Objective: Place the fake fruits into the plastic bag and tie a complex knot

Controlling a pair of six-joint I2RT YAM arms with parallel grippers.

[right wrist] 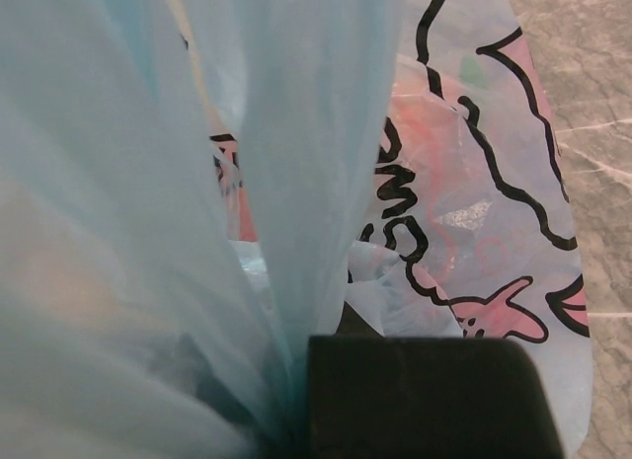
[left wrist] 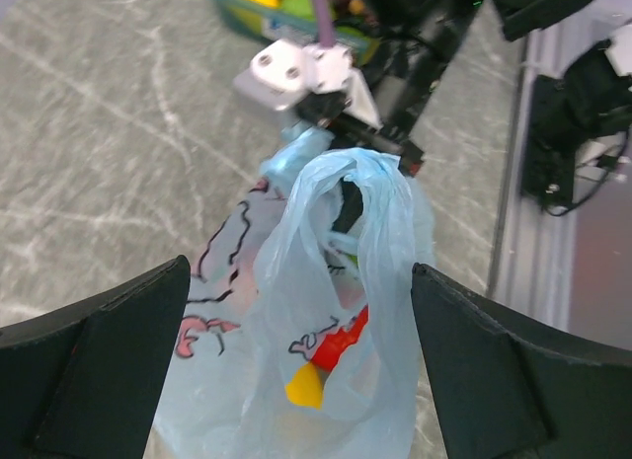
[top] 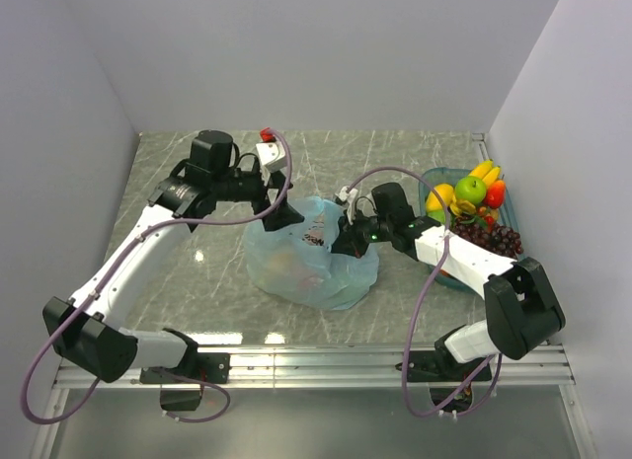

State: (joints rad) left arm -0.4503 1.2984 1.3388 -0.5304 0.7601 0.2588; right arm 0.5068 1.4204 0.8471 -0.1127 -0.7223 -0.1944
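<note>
Black fingers of the left gripper filled the bottom corners of the left wrist view. They were spread wide either side of the plastic bag and not touching it. Right gripper looked pinched on the bag's raised handle film. Bag sat mid-table, slumped. Red-and-yellow piece showed through the film. Most fake fruits were piled in the teal tray at the right, so loading looked far from done.

Risks, as judged:
- Thin film could slip from or tear at that single pinch if the right arm pulled hard.
- Slack bag could tip and let pieces roll out, since only one side was held.
- Right forearm lay just beside the tray, so a swing could shove it.

Room: tray sat close to the right wall, tight there. Bare table lay left of and behind the bag. Metal rail bounded the near edge.
</note>
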